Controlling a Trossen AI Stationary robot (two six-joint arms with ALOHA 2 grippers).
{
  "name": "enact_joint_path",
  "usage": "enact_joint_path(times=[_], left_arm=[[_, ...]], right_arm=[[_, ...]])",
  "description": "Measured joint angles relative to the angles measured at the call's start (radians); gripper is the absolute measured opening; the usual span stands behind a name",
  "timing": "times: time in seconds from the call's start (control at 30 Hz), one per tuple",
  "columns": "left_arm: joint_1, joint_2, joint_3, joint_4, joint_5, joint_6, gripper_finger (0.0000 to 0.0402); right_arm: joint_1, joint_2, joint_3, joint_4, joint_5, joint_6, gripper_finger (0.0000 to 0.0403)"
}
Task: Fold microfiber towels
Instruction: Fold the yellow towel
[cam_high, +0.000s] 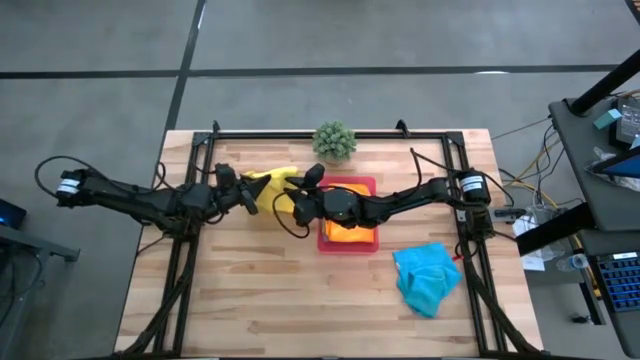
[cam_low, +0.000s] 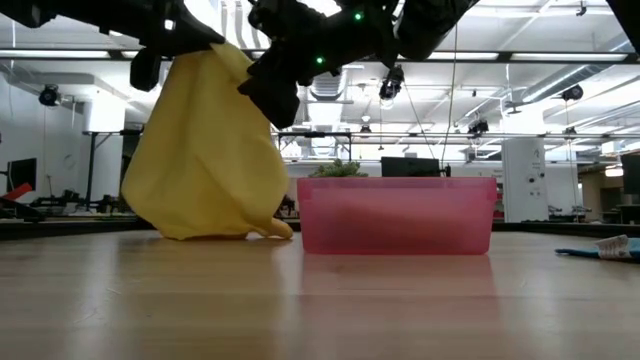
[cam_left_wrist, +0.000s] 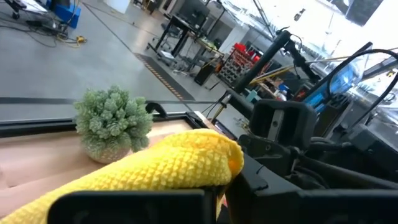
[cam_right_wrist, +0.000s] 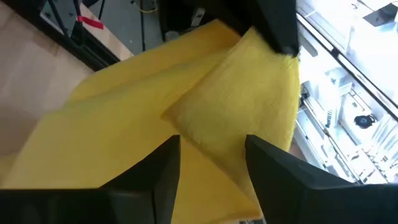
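A yellow towel (cam_low: 205, 150) hangs left of the pink tray (cam_low: 395, 215), bunched, with its lower end (cam_low: 220, 232) resting on the table. My left gripper (cam_high: 248, 192) is shut on its top. My right gripper (cam_right_wrist: 212, 143) reaches in from the right, open. Its fingers stand on either side of a folded part of the yellow towel (cam_right_wrist: 217, 112); I cannot tell whether they touch it. An orange towel (cam_high: 347, 233) lies in the tray. A turquoise towel (cam_high: 425, 278) lies crumpled on the table at the right. My left gripper pinches the yellow towel's top corner (cam_right_wrist: 252, 43) between its two shut fingers (cam_right_wrist: 277, 25). The fingers lie about level and come from the table's left. The towel hangs slack below them, and its lower end rests on the table.
A small spiky green plant (cam_high: 334, 141) stands at the far edge, just behind the towel and tray. A dark frame rail (cam_high: 330, 133) runs along the back and sides of the table. Bare wood (cam_high: 260, 300) lies in front of the arms.
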Motion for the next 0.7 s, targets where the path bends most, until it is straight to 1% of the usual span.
enact_joint_path(times=[0.1,0.23,0.33,0.57,0.63,0.7], left_arm=[[0.000,0.004,0.000,0.015,0.000,-0.024,0.0000],[0.000,0.009,0.000,0.042,-0.002,-0.025,0.0000],[0.000,0.014,0.000,0.039,-0.026,-0.025,0.0000],[0.000,0.018,0.000,0.042,-0.028,-0.025,0.0000],[0.000,0.020,0.000,0.043,-0.029,-0.025,0.0000],[0.000,0.020,0.000,0.039,-0.028,-0.024,0.0000]], right_arm=[[0.001,0.000,0.009,0.000,-0.006,0.012,0.0175],[0.002,0.000,0.028,0.020,-0.020,0.122,0.0176],[0.002,-0.001,0.046,0.024,-0.018,0.186,0.0176],[0.003,-0.001,0.052,0.053,-0.018,0.210,0.0175],[0.003,-0.002,0.052,0.061,-0.012,0.210,0.0168],[0.003,-0.002,0.052,0.060,0.001,0.207,0.0152]])
